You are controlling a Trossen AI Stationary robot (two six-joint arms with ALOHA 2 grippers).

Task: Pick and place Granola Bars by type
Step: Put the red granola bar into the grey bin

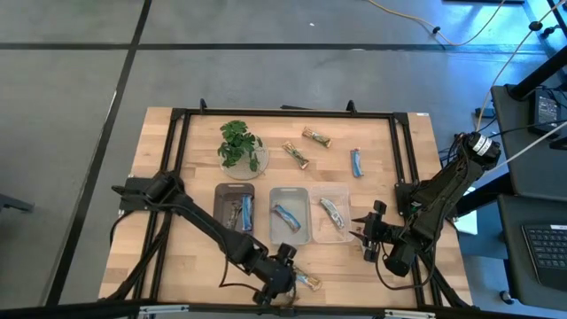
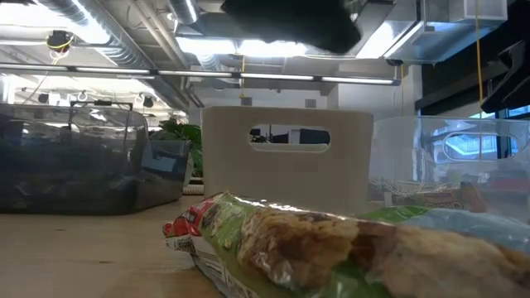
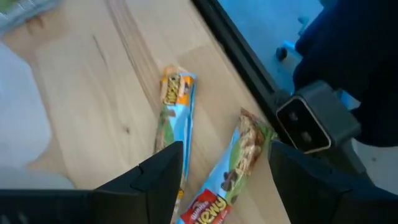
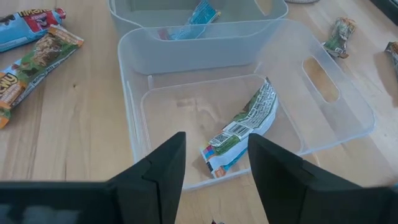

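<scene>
My left gripper is open near the table's front edge, just over two bars. A blue-and-red wrapped bar lies between its fingers. An orange-and-blue bar runs under one finger. Only one of them shows in the high view. My right gripper is open and empty at the near right of the clear bin. A green-and-white bar lies flat on that bin's floor. Three more bars lie on the table's far part.
The dark bin and the grey bin stand left of the clear one, each with a bar or bars inside. A leafy plant on a round dish stands at the far left. A black frame runs around the table.
</scene>
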